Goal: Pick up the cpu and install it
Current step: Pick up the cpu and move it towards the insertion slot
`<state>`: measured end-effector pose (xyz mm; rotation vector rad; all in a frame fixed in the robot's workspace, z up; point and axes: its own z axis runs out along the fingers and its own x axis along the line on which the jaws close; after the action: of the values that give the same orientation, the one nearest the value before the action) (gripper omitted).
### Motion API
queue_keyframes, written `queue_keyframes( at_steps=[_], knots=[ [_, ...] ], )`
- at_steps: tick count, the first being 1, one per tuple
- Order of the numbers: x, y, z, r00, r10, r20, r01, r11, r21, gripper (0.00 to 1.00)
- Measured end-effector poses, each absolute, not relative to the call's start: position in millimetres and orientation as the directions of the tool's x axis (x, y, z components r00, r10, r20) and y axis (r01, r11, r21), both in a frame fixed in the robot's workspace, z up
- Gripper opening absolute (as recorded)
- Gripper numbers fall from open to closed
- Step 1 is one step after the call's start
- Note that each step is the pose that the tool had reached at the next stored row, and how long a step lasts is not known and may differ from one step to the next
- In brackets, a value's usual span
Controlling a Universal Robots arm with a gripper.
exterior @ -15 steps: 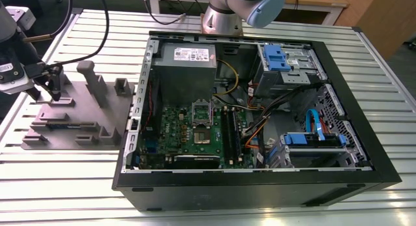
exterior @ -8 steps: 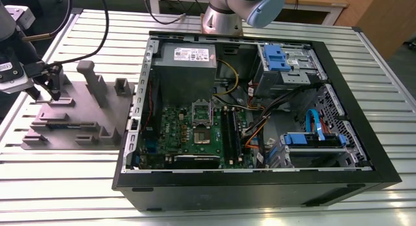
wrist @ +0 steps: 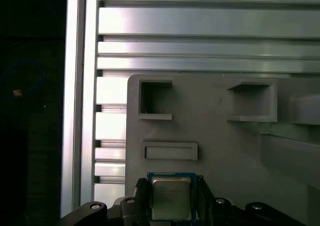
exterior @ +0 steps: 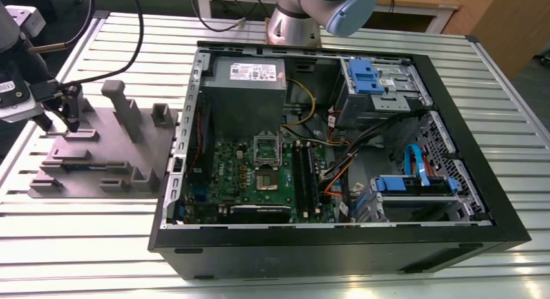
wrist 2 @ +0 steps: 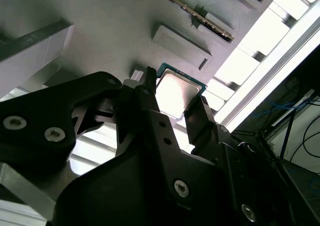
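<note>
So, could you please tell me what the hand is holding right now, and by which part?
The hand grips the cpu by two opposite side edges, at the grey fixture; its shiny top is left uncovered.

Fingers (wrist 2: 200, 117) tight on the cpu (wrist: 171, 198)
</note>
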<state>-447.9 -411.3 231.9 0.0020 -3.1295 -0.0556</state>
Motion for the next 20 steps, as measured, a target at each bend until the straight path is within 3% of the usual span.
queue_keyframes(
  at_steps=[20],
  knots=[
    [-447.9,-411.3,237.0,-1.000,-0.001,0.012,-0.001,0.999,0.035,0.47]
  ],
)
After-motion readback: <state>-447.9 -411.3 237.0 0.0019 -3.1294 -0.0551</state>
